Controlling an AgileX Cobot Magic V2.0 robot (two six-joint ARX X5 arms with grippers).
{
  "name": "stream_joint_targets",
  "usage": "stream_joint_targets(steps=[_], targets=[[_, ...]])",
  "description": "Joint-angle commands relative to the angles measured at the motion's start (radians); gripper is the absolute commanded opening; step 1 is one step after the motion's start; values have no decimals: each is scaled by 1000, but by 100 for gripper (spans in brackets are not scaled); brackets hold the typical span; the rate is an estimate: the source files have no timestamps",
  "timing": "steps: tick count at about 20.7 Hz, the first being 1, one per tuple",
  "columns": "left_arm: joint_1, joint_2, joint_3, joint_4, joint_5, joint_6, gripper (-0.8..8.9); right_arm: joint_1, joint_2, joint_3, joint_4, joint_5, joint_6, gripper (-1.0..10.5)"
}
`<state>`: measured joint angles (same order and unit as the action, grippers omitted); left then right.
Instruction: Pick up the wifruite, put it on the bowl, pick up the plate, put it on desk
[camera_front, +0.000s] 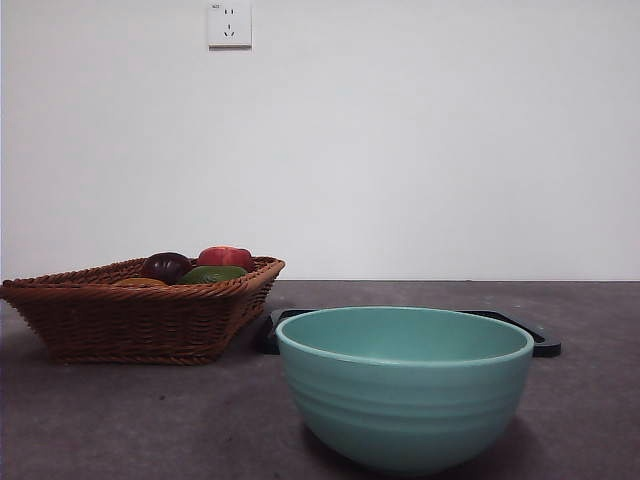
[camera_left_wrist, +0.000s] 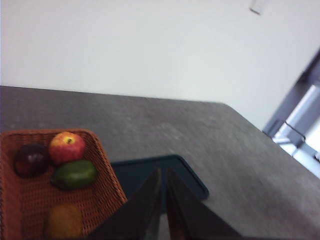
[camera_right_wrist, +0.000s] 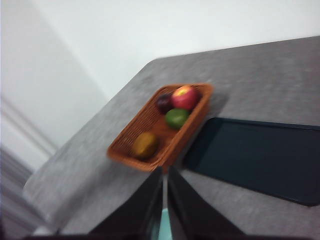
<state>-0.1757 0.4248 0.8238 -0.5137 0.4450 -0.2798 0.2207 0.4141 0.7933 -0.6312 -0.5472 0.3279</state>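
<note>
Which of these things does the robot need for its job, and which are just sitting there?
Needed: wifruite in the basket, bowl, dark tray (the plate), desk.

Just sitting there: basket, red fruit, green fruit, dark purple fruit, wall socket.

Brown wicker basket (camera_front: 140, 315) sits at front view's left, holding a red apple-like fruit (camera_front: 225, 257), a dark purple round fruit (camera_front: 165, 266) and a green fruit (camera_front: 212, 274), all close together at one end. White wall (camera_front: 420, 140) behind, with a white socket plate (camera_front: 229, 24) up high.
</note>
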Motion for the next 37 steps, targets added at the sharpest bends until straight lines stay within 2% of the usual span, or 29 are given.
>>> stream_joint_targets(steps=[1, 5, 7, 11, 19, 21, 23, 25, 29, 32, 37], targets=[[-32, 8, 43, -40, 6, 64, 15, 55, 30, 51, -49, -2, -112, 5], [-84, 11, 63, -103, 26, 93, 15, 115, 71, 111, -167, -2, -209, 5], [-100, 13, 64, -140, 59, 93, 15, 125, 84, 129, -221, -2, -229, 5], [-121, 13, 64, -214, 84, 134, 15, 126, 87, 137, -278, -2, -233, 5], [-134, 13, 64, -273, 88, 151, 35, 126, 79, 138, -296, 3, -238, 7], [-134, 13, 64, -280, 88, 159, 71, 126, 79, 138, -296, 12, -238, 11], [-134, 13, 64, -281, 88, 159, 185, 126, 79, 138, -296, 40, -236, 20], [-134, 13, 64, -279, 87, 159, 321, 126, 79, 138, -296, 59, -235, 87], [-134, 13, 64, -278, 87, 160, 526, 126, 79, 138, -295, 63, -230, 398], [-134, 13, 64, -273, 87, 159, 545, 126, 79, 138, -295, 84, -231, 535], [-134, 13, 64, -274, 87, 132, 545, 126, 79, 138, -293, 85, -231, 552]])
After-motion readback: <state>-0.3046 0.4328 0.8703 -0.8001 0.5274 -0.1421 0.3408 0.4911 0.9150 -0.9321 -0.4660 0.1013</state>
